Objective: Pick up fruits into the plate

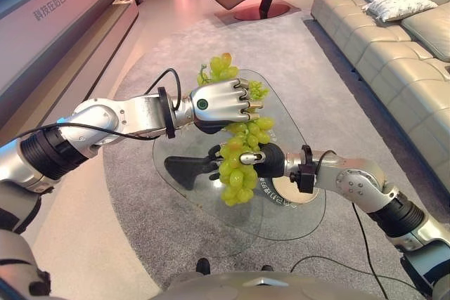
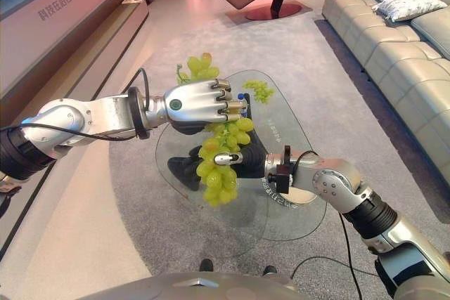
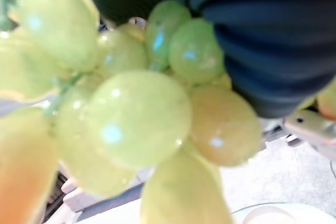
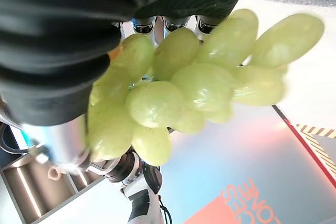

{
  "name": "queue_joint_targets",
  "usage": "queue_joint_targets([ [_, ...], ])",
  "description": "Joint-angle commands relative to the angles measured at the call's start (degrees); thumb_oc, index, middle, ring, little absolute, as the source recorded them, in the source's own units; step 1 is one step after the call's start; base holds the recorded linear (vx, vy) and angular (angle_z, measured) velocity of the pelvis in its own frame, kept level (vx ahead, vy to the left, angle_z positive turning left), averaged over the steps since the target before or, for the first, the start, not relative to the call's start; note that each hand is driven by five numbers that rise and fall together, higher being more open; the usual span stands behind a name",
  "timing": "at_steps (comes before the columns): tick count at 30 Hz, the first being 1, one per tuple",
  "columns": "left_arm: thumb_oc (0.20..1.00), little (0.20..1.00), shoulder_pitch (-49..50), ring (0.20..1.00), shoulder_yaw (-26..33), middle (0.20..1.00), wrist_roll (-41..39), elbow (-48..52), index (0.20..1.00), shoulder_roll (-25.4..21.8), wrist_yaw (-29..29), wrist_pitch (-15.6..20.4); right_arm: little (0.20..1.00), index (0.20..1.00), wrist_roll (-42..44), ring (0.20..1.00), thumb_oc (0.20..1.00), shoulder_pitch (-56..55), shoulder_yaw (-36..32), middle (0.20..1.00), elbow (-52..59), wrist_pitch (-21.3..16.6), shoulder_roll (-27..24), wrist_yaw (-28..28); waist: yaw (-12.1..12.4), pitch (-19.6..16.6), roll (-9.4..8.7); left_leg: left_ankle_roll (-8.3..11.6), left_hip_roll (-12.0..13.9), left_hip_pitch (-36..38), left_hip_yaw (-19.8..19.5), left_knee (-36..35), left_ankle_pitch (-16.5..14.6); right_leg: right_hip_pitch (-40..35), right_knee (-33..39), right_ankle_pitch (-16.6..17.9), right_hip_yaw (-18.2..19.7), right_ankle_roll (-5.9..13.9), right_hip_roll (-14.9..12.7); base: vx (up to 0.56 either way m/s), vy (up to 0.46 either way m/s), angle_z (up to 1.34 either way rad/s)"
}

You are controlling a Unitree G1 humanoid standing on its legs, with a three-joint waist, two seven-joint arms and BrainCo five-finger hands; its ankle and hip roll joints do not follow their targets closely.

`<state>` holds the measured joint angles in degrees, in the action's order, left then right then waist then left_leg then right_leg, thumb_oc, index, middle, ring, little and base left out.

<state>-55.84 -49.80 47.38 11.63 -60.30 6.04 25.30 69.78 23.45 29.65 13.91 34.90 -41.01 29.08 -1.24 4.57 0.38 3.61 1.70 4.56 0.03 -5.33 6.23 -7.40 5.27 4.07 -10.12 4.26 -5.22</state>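
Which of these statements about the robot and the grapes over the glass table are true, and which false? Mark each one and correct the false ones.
1. Both hands hold green grapes. True: the left hand and right hand are each curled round a bunch of green grapes.
2. The grapes are red. False: green.
3. The glass table stands on carpet. True.
4. The sofa is on the robot's left. False: right.

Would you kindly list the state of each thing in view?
Left hand: shut on a grape bunch, held above the table.
Right hand: shut on a second grape bunch, which hangs from it.
Glass table: upright.
Plate: on the table, no fruit visible on it.
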Motion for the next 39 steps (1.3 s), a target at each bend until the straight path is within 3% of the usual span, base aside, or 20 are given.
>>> queue_joint_targets([
  [1,0.200,0.200,-6.55,0.200,0.15,0.200,-1.80,-1.95,0.200,1.51,1.38,-1.41,0.200,0.200,3.67,0.200,0.200,3.60,-0.08,0.200,5.13,-3.28,2.98,1.46,1.63,-1.43,-2.09,-0.14,-0.56,5.28,2.95,0.33,-8.57,-1.67,-0.27,-1.94,-0.84,4.35,-2.13,0.00,0.000,0.00],
  [18,0.200,0.200,-5.10,0.200,1.68,0.200,-2.73,-2.08,0.200,1.81,0.83,-0.77,0.200,0.200,3.06,0.200,0.200,2.50,-1.38,0.200,4.52,-3.29,3.62,1.21,1.58,-1.29,-1.90,-0.15,-0.43,5.87,2.89,0.33,-8.84,-2.20,-0.27,-2.18,-0.82,4.22,-2.10,0.00,0.000,0.00],
  [19,0.225,0.225,-4.78,0.225,2.00,0.225,-3.91,-1.91,0.225,1.90,0.10,-0.72,0.200,0.200,2.70,0.200,0.200,2.22,-1.53,0.200,4.43,-3.59,3.78,1.21,1.62,-1.25,-1.92,-0.16,-0.41,5.89,2.86,0.33,-8.83,-2.25,-0.27,-2.19,-0.80,4.23,-2.10,0.00,0.000,0.00],
  [20,0.498,0.498,-4.51,0.498,2.19,0.498,-4.88,-1.87,0.498,1.85,-0.17,-0.52,0.200,0.200,2.61,0.200,0.200,2.04,-1.72,0.200,4.44,-3.72,3.77,1.23,1.67,-1.27,-1.93,-0.16,-0.41,5.89,2.84,0.33,-8.84,-2.26,-0.27,-2.21,-0.82,4.23,-2.11,0.00,0.000,0.00],
  [21,0.498,0.498,-4.36,0.498,2.31,0.498,-5.02,-1.80,0.498,1.85,-0.32,-0.51,0.200,0.200,2.67,0.200,0.200,2.00,-1.79,0.200,4.46,-3.73,3.74,1.20,1.68,-1.25,-1.93,-0.17,-0.40,5.89,2.84,0.33,-8.83,-2.27,-0.27,-2.21,-0.83,4.22,-2.10,0.00,0.000,0.00],
  [22,1.000,1.000,-3.67,1.000,2.88,1.000,-5.63,-1.77,1.000,1.85,-0.70,-0.27,0.200,0.200,2.75,0.200,0.200,1.75,-2.11,0.200,4.44,-3.91,3.83,1.02,1.71,-1.21,-1.90,-0.15,-0.39,5.91,2.83,0.33,-8.82,-2.30,-0.27,-2.22,-0.83,4.25,-2.13,0.00,0.000,0.00],
  [32,1.000,1.000,1.43,1.000,6.55,1.000,-7.86,-2.26,1.000,0.40,-0.49,1.71,0.200,0.200,2.64,0.200,0.200,-1.30,-5.46,0.200,3.19,-5.84,3.78,0.64,2.04,-1.10,-1.85,-0.21,-0.33,5.97,2.68,0.33,-8.80,-2.35,-0.27,-2.14,-0.96,4.28,-2.21,0.00,0.000,0.00],
  [39,1.000,1.000,11.10,1.000,13.03,1.000,-10.04,-3.98,1.000,-1.93,0.11,2.42,0.200,0.200,1.34,0.200,0.200,-6.56,-11.04,0.200,-0.79,-9.48,3.83,1.09,2.79,-0.82,-1.87,-0.25,-0.21,5.93,2.49,0.33,-8.72,-2.34,-0.27,-1.98,-1.49,4.31,-2.46,0.00,0.000,0.00],
])
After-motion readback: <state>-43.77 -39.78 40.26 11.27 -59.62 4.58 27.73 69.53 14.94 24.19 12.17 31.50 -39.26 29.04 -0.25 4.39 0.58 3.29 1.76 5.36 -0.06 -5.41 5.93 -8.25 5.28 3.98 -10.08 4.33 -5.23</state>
